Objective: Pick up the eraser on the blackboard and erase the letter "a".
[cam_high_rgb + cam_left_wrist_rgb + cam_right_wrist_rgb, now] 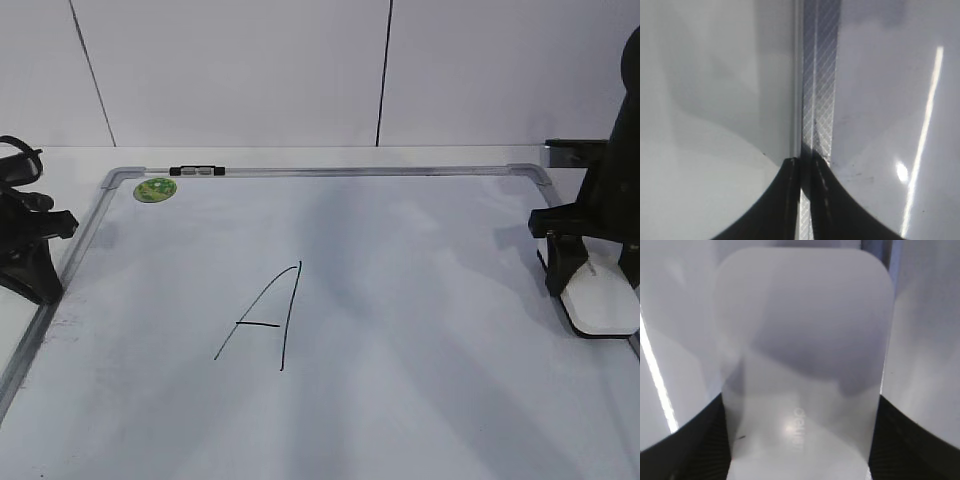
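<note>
The eraser [600, 305], a flat white block with a thin black underside, lies on the blackboard [420, 400] at its right edge. My right gripper [590, 272] stands over it with a finger against each long side. In the right wrist view the eraser [802, 350] fills the gap between the two fingers of the right gripper [800, 405]. My left gripper [40, 240] is shut and empty over the board's left frame [820, 75], as the left wrist view [806, 162] shows. No small cursive "a" is in view; only a large capital "A" [265, 320] shows mid-board.
A round green sticker [155, 188] sits in the board's far left corner. A small black-and-silver clip [197, 171] sits on the far frame rail. A white wall rises behind the board.
</note>
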Controlling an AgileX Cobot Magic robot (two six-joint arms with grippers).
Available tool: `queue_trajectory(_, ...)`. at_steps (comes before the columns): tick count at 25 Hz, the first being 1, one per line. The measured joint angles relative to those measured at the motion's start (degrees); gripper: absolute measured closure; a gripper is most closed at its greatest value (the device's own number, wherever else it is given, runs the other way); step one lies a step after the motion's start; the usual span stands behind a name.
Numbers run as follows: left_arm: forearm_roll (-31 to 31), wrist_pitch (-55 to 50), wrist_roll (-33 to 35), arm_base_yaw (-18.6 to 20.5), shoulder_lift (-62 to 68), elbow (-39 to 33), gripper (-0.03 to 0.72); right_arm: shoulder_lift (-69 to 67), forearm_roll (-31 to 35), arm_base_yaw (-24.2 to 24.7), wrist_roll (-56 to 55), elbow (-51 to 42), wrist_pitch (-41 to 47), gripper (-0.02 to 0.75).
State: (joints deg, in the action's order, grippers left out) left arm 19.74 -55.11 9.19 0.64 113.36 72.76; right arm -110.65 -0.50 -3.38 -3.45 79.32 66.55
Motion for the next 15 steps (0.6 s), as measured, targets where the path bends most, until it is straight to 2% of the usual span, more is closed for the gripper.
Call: queue_trajectory(15,0.19,0.21,0.0,0.0,0.02,0.0,0.65,-0.4,0.5,0.0,-0.11,0.0,-0.37,0.2)
